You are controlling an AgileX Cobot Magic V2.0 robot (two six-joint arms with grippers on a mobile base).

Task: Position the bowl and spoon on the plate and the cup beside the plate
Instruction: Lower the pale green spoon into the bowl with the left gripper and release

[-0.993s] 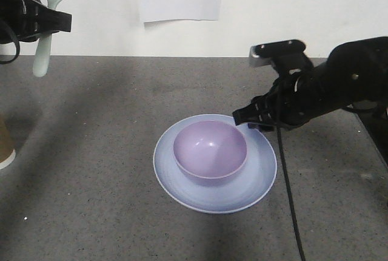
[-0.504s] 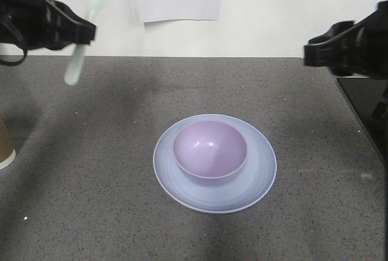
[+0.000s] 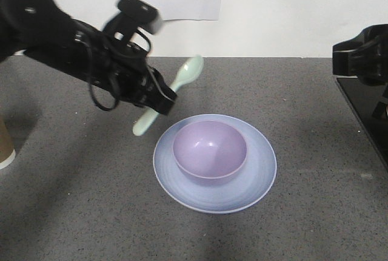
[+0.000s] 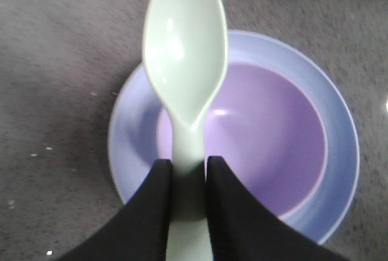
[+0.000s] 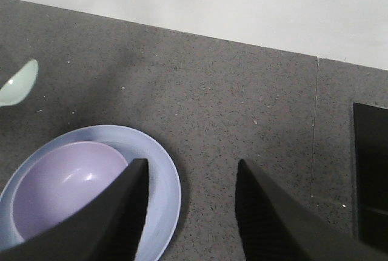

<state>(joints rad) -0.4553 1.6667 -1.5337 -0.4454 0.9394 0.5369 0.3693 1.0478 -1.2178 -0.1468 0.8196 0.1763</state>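
The bowl (image 3: pixel 210 150) sits centred on the plate (image 3: pixel 257 179), the spoon (image 3: pixel 173 91) hangs in the air just behind-left of the plate, the cup (image 3: pixel 5 149) far left.

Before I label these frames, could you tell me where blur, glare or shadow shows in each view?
Front view: the left gripper and spoon are slightly smeared; soft shadows fall on the table left of the plate. Left wrist view: glare spots on the spoon, blurred table. Right wrist view: sharp table grain, right gripper soft-edged.
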